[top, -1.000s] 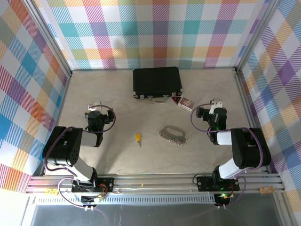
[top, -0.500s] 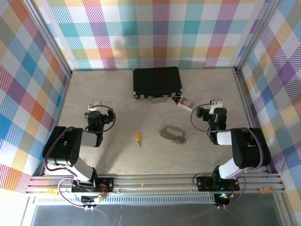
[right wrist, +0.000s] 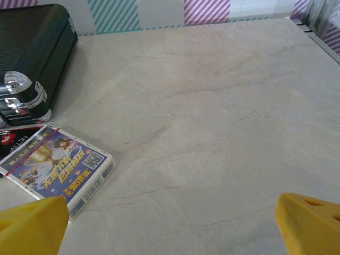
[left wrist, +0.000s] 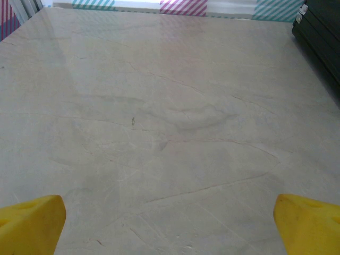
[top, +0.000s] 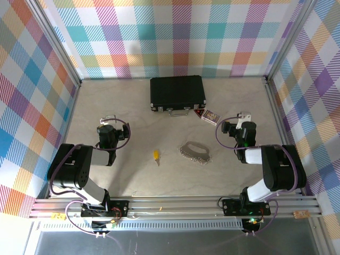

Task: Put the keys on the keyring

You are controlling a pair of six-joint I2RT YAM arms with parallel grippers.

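Yellow-headed key (top: 156, 155) is lying alone at centre frame in the top view, just left of the keyring (top: 195, 151) and apart from it. The keyring is resting flat on the table (top: 133, 175) with nothing threaded on it.

At left of frame the left gripper (top: 108, 119) is sitting with jaws spread wide, holding nothing. Its yellow fingertips (left wrist: 32, 226) are showing bare table between them. At right of frame the right gripper (top: 241, 117) is likewise spread and empty, with a card pack (right wrist: 56, 159) and the case (right wrist: 32, 53) at the left of its wrist view. Both grippers are standing well apart from key and keyring.

Judgement: the task is not begun. Picking up the key, securing the keyring and threading are all outstanding.
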